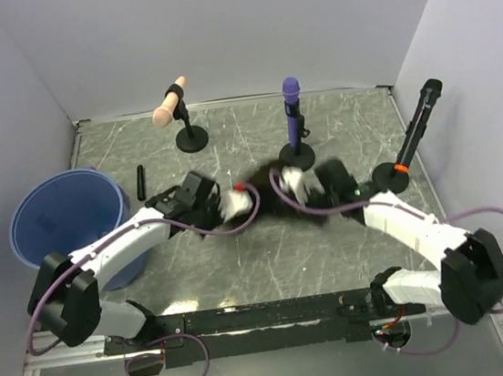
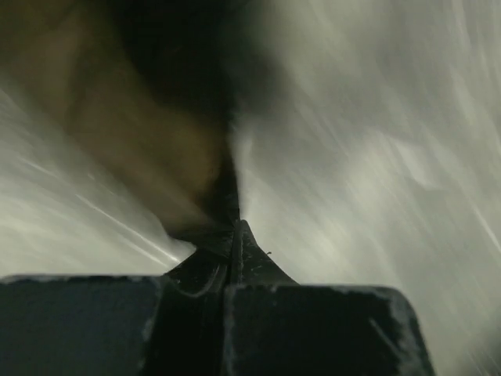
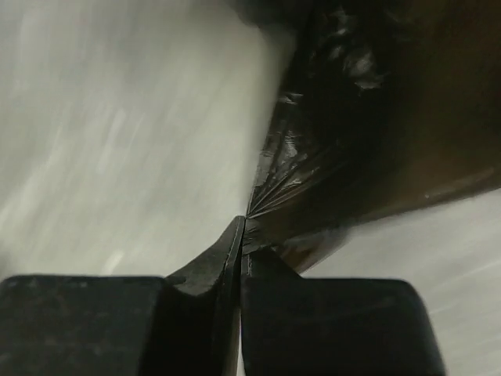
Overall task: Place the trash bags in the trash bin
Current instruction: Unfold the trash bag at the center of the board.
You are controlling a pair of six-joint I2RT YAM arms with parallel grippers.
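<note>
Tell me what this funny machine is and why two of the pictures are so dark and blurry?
It is a robot with two arms bolted to a table. One picture looks down from a camera above. The other two come from small cameras on each wrist, so they blur when the arms move. The left gripper and the right gripper are like pinching fingers. Both are pinched shut on a black trash bag, stretched between them; you can see the crinkly plastic close up. On the left stands the blue trash bin, where the bag should go. At the back stand a pink-tipped stick, a purple one and a black one on stands.
</note>
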